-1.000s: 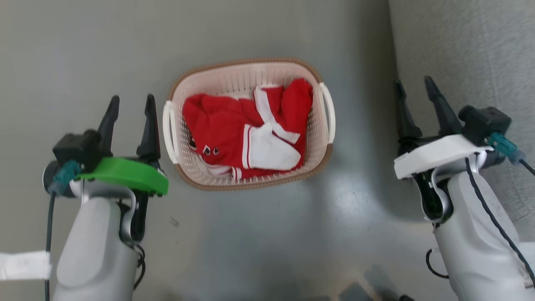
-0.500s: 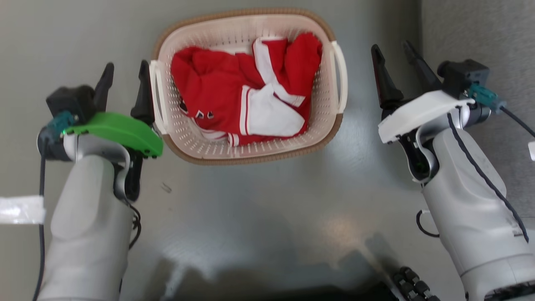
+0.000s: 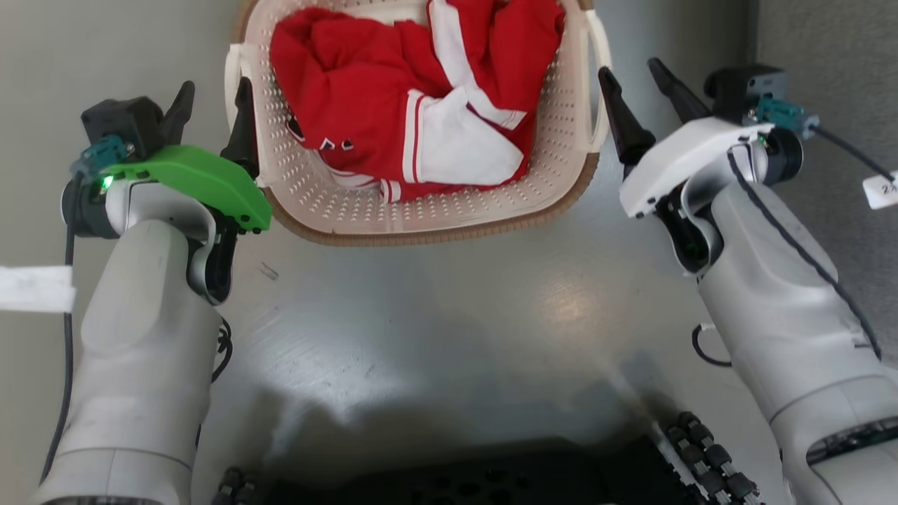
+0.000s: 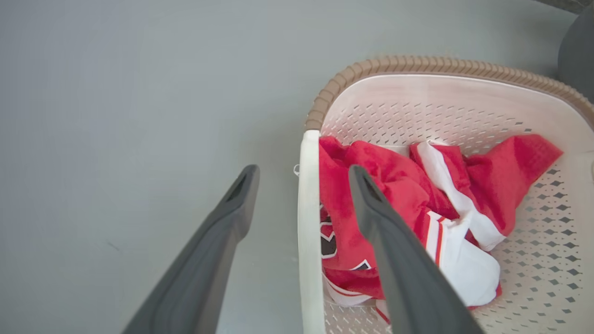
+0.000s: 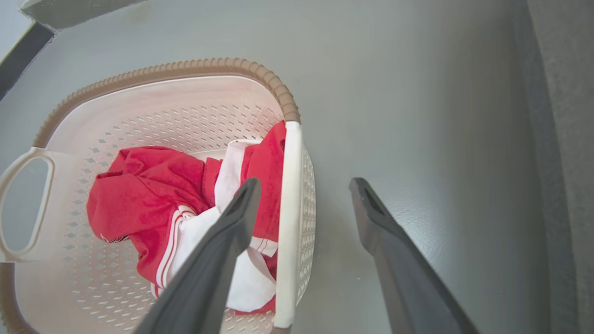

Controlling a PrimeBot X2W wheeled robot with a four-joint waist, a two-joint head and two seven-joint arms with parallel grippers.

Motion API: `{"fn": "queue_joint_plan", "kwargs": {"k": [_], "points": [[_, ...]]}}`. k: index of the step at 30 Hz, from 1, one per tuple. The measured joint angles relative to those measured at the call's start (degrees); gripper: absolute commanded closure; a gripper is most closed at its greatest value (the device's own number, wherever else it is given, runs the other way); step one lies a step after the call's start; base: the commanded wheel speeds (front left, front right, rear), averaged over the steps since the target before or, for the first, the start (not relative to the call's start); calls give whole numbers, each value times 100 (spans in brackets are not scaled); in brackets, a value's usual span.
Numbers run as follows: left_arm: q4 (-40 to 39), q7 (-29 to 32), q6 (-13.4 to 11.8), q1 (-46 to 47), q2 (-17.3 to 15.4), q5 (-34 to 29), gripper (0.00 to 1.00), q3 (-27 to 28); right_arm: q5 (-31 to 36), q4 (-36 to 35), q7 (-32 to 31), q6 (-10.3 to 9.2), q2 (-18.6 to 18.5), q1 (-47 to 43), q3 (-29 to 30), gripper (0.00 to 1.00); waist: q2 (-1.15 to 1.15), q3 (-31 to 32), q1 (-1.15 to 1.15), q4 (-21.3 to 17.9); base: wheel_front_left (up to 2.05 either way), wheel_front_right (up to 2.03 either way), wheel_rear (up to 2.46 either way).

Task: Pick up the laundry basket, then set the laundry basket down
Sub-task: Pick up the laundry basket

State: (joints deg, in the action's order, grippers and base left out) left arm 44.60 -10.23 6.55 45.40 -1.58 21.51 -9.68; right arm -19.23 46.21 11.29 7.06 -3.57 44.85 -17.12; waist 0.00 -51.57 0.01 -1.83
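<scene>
Head view: the basket (image 3: 435, 210) stood on the grey floor (image 3: 435, 301) between the two arms, its far end cut off by the top edge. The left pincer (image 3: 216, 88) was at the left handle (image 3: 231, 70) and the right pincer (image 3: 629, 68) at the right handle (image 3: 598, 91).

In the left wrist view the left pincer (image 4: 302, 170) was wide open and held nothing. One finger lay outside the basket and the other over its inside, with the white handle bar (image 4: 308, 232) in the gap. The right wrist view showed the same on the other side: the right pincer (image 5: 304, 182) was open and empty, straddling its handle (image 5: 287, 222). Whether any finger touched plastic could not be told.

The basket held one crumpled red and white garment (image 3: 414, 105), heaped toward the middle and far end. The near part of the perforated bottom was bare.

The load looked light: thin perforated plastic and a single piece of soft cloth. The walls would probably flex under a squeeze, so the two handle bars seemed the stiffest places to take hold, each near its middle. Smooth plastic could slip between narrow fingers, so both sides should close firmly and rise together. An uneven lift would tilt the basket and let the cloth slide.
</scene>
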Motion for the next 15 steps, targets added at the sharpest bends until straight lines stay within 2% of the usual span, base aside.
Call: {"fn": "queue_joint_plan", "kwargs": {"k": [15], "points": [[617, 240, 48, 680, 22, 103, 0, -275, -465, 456, -73, 0, -10, 716, -552, 0, 0, -563, 0, 88, 0, 0, 0]]}}
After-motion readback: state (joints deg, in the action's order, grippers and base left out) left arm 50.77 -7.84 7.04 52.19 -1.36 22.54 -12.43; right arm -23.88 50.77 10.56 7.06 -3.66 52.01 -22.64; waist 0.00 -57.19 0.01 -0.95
